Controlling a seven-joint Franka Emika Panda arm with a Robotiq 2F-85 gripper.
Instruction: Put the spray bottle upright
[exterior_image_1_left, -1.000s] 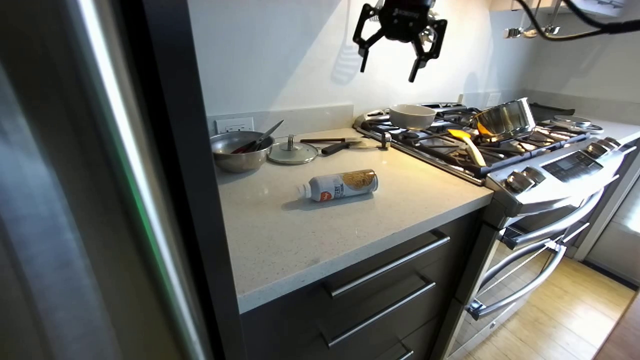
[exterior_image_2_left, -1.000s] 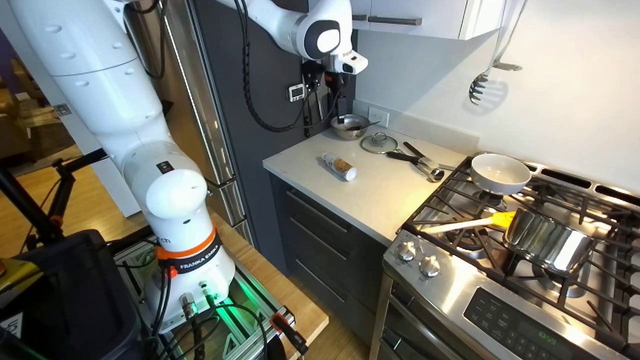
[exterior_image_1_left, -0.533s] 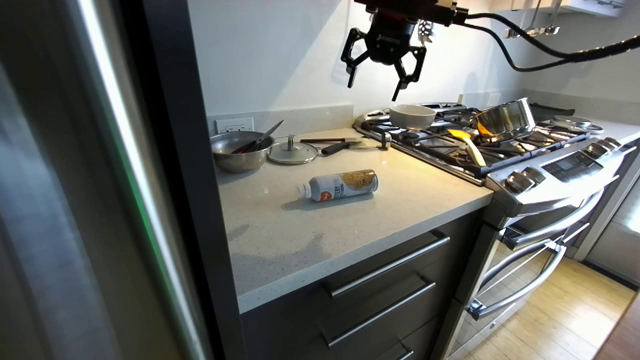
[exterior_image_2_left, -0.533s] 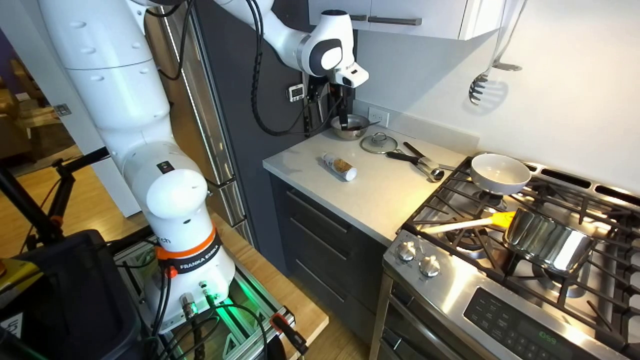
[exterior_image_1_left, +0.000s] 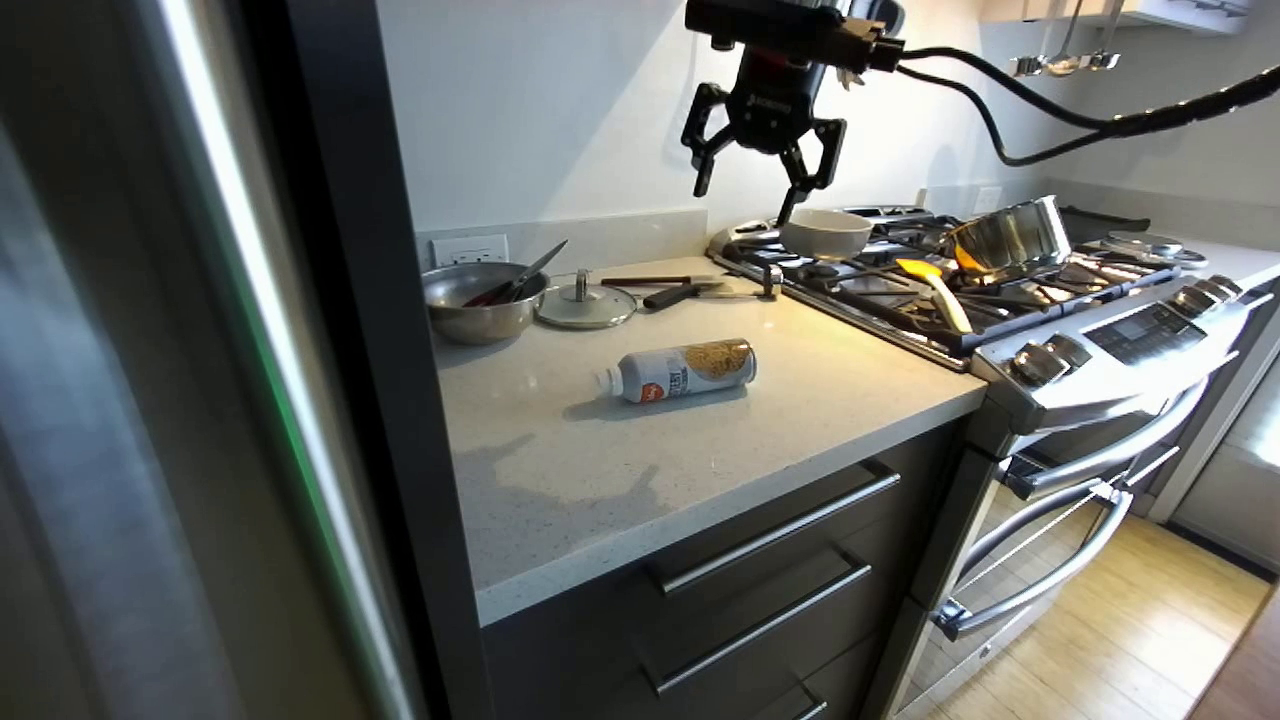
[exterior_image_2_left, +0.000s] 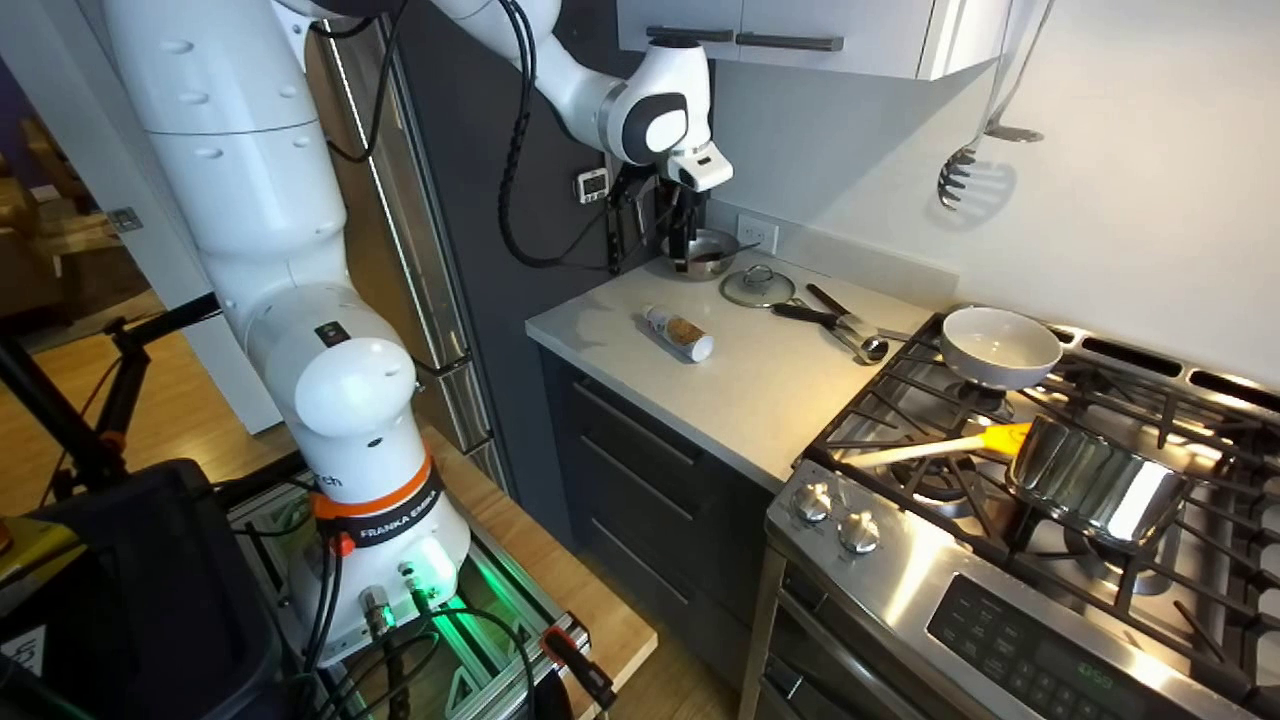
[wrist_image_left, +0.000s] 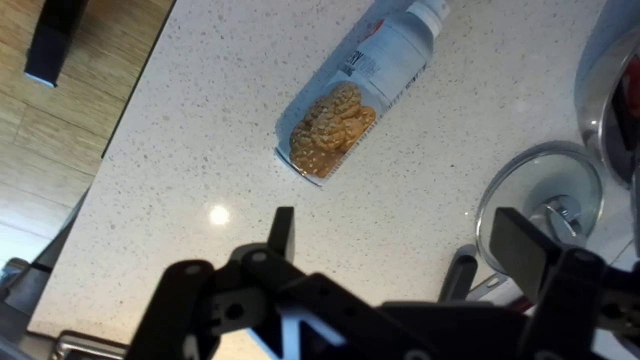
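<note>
The spray bottle (exterior_image_1_left: 685, 372) lies on its side on the pale counter (exterior_image_1_left: 830, 385). It is white with a cookie picture on the label and a pale cap; it also shows in an exterior view (exterior_image_2_left: 680, 334). In the wrist view the bottle (wrist_image_left: 352, 92) lies ahead of the fingers, base nearer them, cap at upper right. My gripper (exterior_image_1_left: 742, 208) is open, empty, and points down above the counter, apart from the bottle. In the wrist view the gripper's fingers (wrist_image_left: 396, 220) stand wide apart with mostly countertop between their tips.
A metal bowl (exterior_image_1_left: 480, 312) with utensils stands at the counter's back corner. Beside it lie a glass lid (exterior_image_1_left: 586, 308) and several utensils (exterior_image_2_left: 805, 315). The stove holds a white bowl (exterior_image_2_left: 1000, 350) and a tilted pot (exterior_image_2_left: 1095, 490). A cabinet (exterior_image_2_left: 830, 25) hangs above.
My gripper has come down towards the counter and shifted slightly left in an exterior view, staying open. Its shadow now falls on the counter. The bottle has not moved.
</note>
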